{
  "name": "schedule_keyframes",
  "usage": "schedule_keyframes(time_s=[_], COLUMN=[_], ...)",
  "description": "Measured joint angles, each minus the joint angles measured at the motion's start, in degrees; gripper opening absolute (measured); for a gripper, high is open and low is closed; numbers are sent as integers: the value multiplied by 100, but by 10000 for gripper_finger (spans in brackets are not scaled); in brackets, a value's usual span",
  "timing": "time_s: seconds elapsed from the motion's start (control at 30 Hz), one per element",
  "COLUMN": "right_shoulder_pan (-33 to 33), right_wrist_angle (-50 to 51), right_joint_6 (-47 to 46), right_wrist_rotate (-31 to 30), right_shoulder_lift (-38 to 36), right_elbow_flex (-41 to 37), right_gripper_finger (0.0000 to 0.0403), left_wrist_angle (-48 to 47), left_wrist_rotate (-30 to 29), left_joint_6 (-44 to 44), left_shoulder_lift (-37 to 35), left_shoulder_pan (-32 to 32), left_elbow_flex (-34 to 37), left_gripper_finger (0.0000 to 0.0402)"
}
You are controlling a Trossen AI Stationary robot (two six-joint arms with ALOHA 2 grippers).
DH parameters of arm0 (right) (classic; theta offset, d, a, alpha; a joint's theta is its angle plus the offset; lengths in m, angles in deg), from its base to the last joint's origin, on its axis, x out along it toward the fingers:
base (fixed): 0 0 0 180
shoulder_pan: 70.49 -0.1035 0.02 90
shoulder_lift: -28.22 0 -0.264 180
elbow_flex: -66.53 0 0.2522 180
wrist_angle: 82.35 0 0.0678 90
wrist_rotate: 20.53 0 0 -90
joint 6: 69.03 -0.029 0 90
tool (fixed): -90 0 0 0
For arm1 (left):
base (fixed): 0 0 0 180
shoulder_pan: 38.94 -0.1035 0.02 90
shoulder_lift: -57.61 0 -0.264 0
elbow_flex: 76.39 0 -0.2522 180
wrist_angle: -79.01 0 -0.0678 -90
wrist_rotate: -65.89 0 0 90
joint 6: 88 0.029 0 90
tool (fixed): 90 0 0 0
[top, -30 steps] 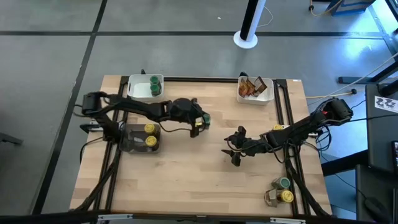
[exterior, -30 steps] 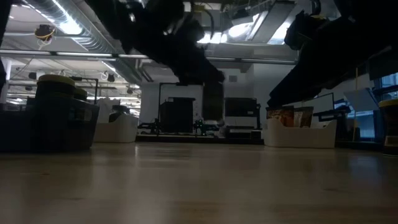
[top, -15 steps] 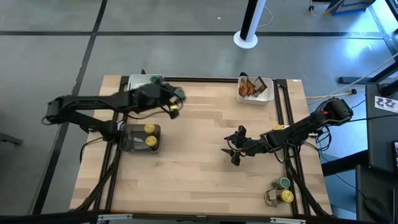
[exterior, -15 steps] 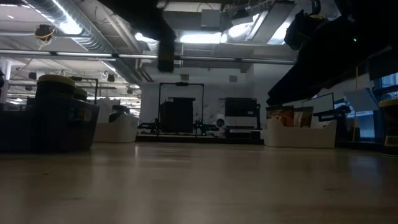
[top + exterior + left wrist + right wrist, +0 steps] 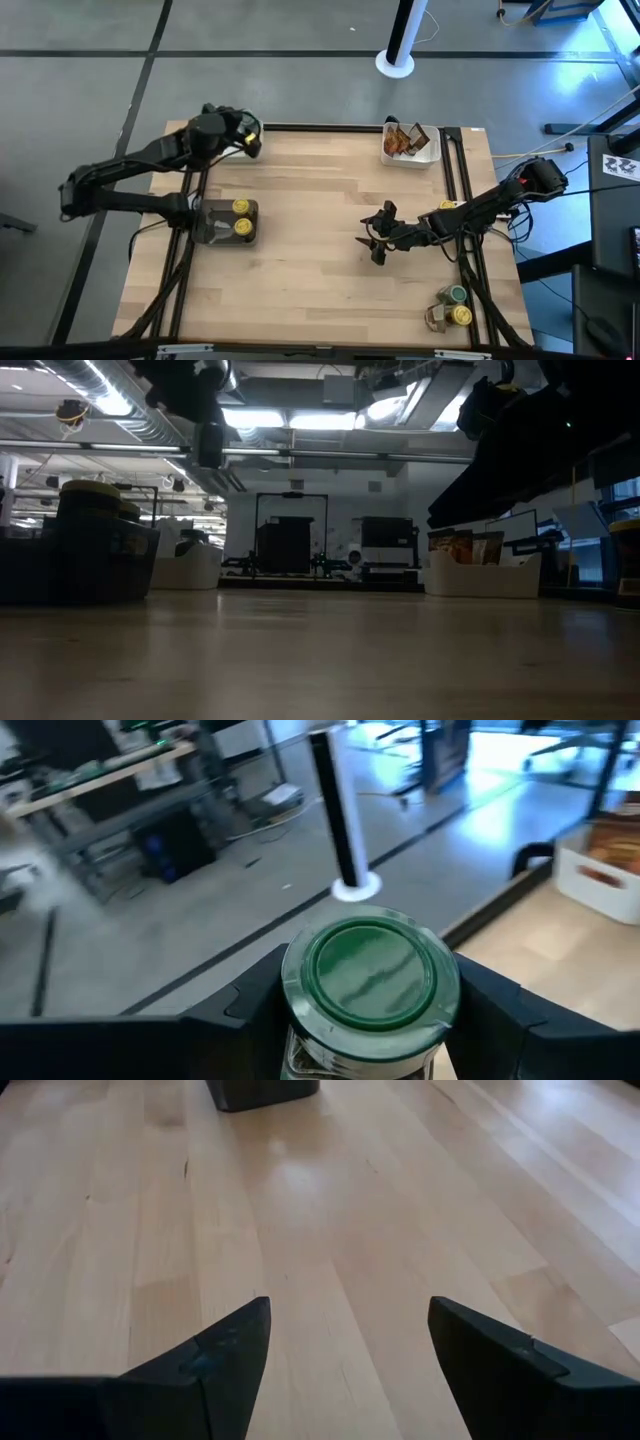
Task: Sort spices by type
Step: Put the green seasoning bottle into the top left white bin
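Note:
My left gripper [image 5: 247, 135] hangs high over the table's far left corner, shut on a small jar with a green lid [image 5: 370, 970]. The arm hides what lies under it there. Two yellow-lidded jars [image 5: 241, 217] stand in the dark tray [image 5: 212, 232] at the left. Brown-orange packets [image 5: 403, 141] stand in the white tray [image 5: 428, 157] at the far right. A green-lidded jar [image 5: 457, 295] and a yellow-lidded jar [image 5: 461, 315] sit at the near right corner. My right gripper [image 5: 378, 240] stands open above the bare wood right of the middle. My left gripper pinches the jar between its two fingers [image 5: 245, 1015], one on each side of the glass body [image 5: 300, 1055] just under the lid. The green lid faces back toward the wrist. The jar is lifted clear, well above the table.
Black rails [image 5: 455, 180] run along the table's left and right sides. In the low view a white tray [image 5: 185, 565] shows at the far left, behind the dark tray [image 5: 85, 555]. Bare wood [image 5: 320, 270] spreads over the middle and the near side.
My left gripper has carried the green-lidded jar from the table's middle toward the far left corner, rising as it went. It has tipped up from pointing steeply down to nearly level.

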Motion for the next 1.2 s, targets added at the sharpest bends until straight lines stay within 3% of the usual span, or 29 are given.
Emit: schedule_keyframes(time_s=[0.3,0.7,1.2], right_shoulder_pan=[0,0,0], right_wrist_angle=[15,37,4], right_joint_6=[0,0,17], right_wrist_rotate=[-13,-13,-105], right_shoulder_lift=[0,0,0], right_elbow_flex=[0,-2,-4], right_gripper_finger=[271,271,271], left_wrist_angle=[113,2027,2689], left_wrist_rotate=[-207,-303,-516], left_joint_6=[-173,-719,-1711], left_shoulder_lift=[118,54,401], left_shoulder_pan=[-673,-1393,-2033], left_elbow_flex=[73,1563,2645], left_gripper_finger=[190,191,194])
